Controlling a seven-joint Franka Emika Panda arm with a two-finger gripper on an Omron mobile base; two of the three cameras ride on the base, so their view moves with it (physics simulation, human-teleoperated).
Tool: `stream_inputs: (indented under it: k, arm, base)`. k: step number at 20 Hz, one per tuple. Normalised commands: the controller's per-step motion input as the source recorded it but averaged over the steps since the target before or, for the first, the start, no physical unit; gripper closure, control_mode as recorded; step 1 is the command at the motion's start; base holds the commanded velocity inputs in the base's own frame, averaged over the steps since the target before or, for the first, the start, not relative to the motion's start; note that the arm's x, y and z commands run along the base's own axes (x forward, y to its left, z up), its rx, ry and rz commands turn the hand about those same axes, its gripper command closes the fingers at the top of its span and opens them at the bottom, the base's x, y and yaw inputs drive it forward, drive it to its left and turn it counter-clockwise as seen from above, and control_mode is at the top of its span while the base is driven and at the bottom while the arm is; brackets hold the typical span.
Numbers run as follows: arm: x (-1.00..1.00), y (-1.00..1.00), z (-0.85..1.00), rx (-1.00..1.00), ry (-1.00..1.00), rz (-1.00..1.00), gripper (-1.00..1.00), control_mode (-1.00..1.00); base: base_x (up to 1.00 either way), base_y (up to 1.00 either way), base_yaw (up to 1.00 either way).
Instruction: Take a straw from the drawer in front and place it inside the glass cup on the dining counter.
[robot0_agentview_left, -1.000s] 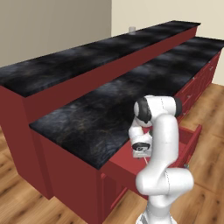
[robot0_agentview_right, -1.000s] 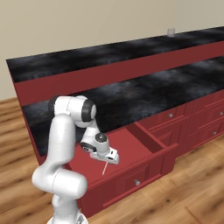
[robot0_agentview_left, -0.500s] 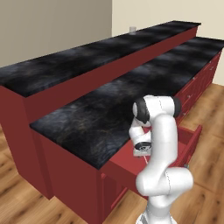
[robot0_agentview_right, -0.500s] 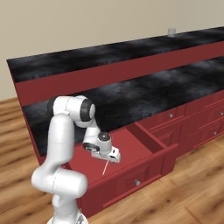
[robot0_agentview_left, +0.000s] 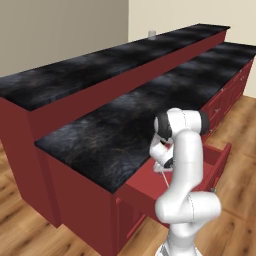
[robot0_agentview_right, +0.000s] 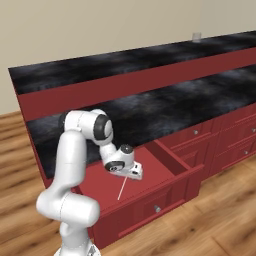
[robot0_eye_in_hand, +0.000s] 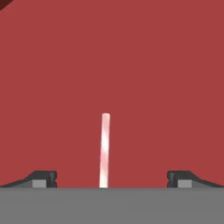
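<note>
The drawer (robot0_agentview_right: 159, 176) stands pulled out under the lower countertop, its red floor (robot0_eye_in_hand: 112, 65) in the hand view. The straw (robot0_agentview_right: 121, 189), a thin whitish-pink stick, lies flat on that floor. My gripper (robot0_agentview_right: 131, 172) hangs low inside the drawer just above the straw's far end, open. In the hand view the straw (robot0_eye_in_hand: 104, 151) runs up between the two fingertips (robot0_eye_in_hand: 43, 178), touching neither. The gripper (robot0_agentview_left: 162, 167) also shows behind my own arm over the drawer (robot0_agentview_left: 142, 185). The glass cup (robot0_agentview_left: 151, 34) stands far off on the dining counter (robot0_agentview_left: 100, 65); from the right base view, cup (robot0_agentview_right: 196, 36) and counter (robot0_agentview_right: 125, 60) appear again.
The lower black countertop (robot0_agentview_right: 165, 107) overhangs the back of the drawer. Narrower shut red drawers (robot0_agentview_right: 235, 135) continue to the right. The drawer's side wall (robot0_agentview_right: 170, 156) rises just right of the hand. Wooden floor (robot0_agentview_right: 210, 225) lies in front.
The hand has edged slightly rightward over the straw. Its jaws stay wide apart and the straw lies where it was.
</note>
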Motion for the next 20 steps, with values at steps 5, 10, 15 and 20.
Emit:
stream_inputs:
  k: [5,10,15,20]
  arm:
    - [0.00,-0.07,-0.92,-0.05,0.04,0.00,-1.00,-1.00]
    - [-0.03,0.00,-1.00,-0.07,0.16,0.00,-1.00,-1.00]
    - [-0.46,0.00,-1.00,-0.06,0.17,0.00,-1.00,-1.00]
    - [-0.96,-0.07,-0.98,-0.01,0.13,0.00,-1.00,-1.00]
  base:
    - [0.00,0.00,0.00]
    - [0.00,0.00,0.00]
    - [0.00,0.00,0.00]
    - [0.00,0.00,0.00]
